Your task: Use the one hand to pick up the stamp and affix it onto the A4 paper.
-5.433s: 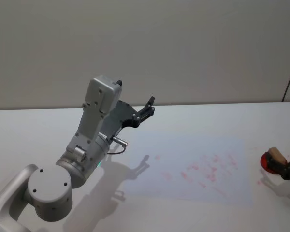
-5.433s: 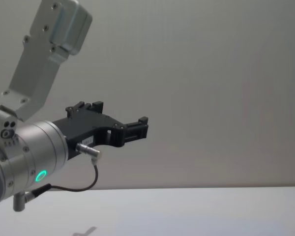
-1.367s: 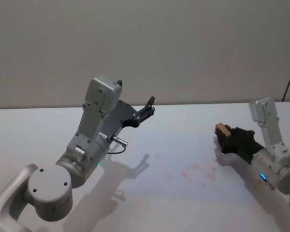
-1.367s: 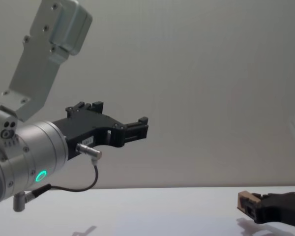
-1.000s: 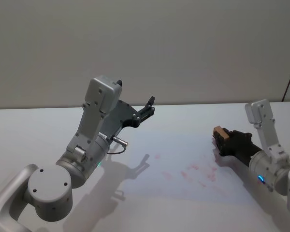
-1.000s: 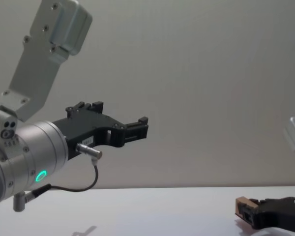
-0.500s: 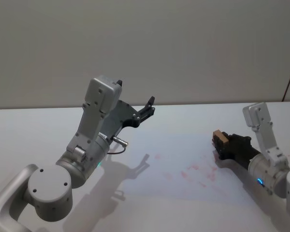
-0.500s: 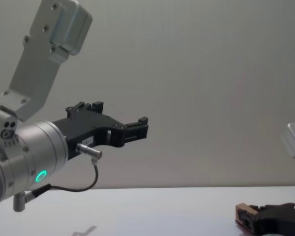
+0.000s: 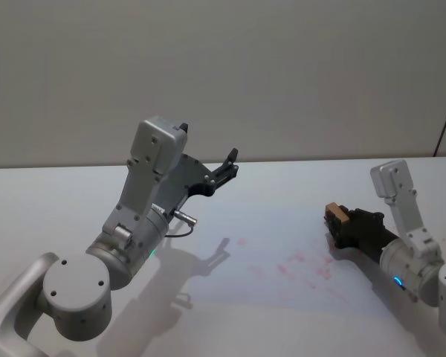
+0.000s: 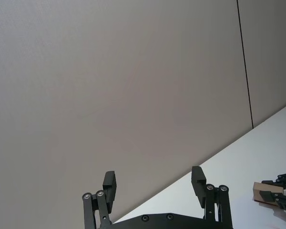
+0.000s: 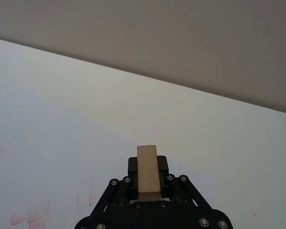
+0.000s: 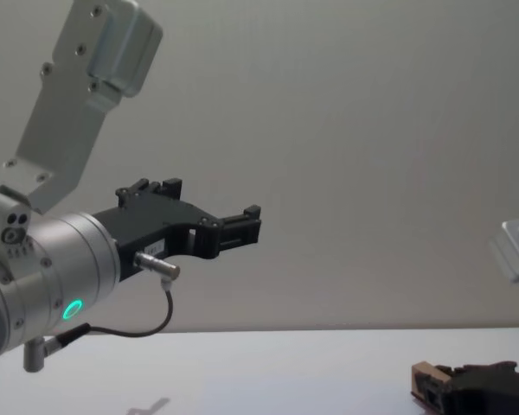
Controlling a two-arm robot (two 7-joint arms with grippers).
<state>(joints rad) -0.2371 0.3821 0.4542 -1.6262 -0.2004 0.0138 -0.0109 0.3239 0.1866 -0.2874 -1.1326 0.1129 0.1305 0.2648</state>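
Head view: right gripper extended from the front right corner of the desk, low over the far right part of the A4 paper. Its jaws were clenched on the stamp, the tan block standing out beyond the black fingers. Right wrist view confirmed this, with the stamp pinched between both fingers and the pale sheet beneath. Contact between stamp and sheet could not be told. Red prints lay scattered across the middle and right of the paper. Left gripper was raised above the desk, near the paper's far left corner and well apart from the stamp. Its jaws were released and wide, holding nothing. A plain wall stood beyond the desk's far edge.
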